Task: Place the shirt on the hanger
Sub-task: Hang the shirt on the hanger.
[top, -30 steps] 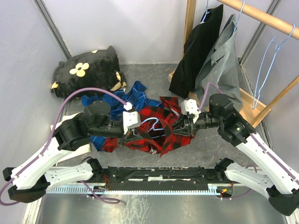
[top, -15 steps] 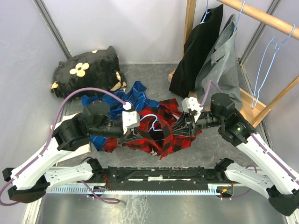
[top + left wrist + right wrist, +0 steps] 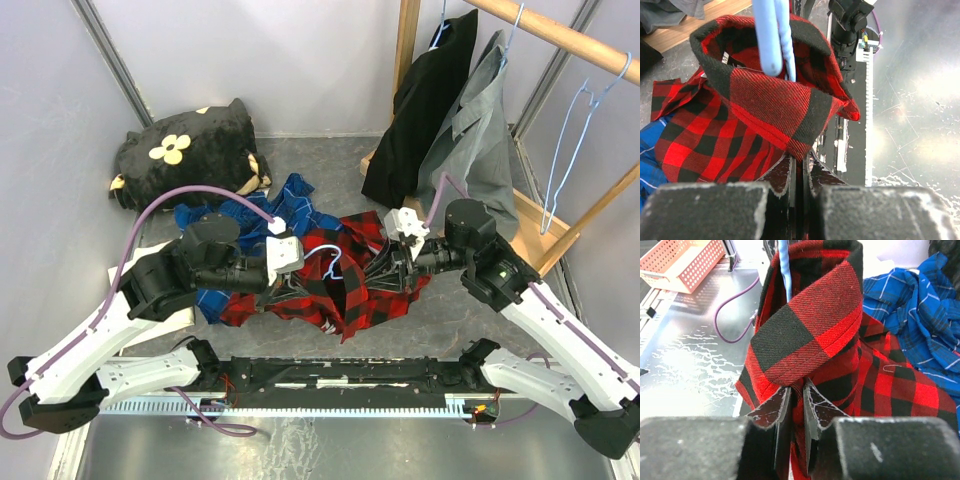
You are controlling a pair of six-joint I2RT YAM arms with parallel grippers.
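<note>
The right gripper (image 3: pixel 797 401) has edged inward; it and the left gripper (image 3: pixel 800 172) each pinch the shirt (image 3: pixel 765 102) collar around the hanger (image 3: pixel 771 35), so pull evenly, gently.

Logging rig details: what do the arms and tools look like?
The left arm and right arm have white shells, black joints and a lilac cable to a white wrist block. The left tool and right tool have two dark, scuffed fingers.
</note>
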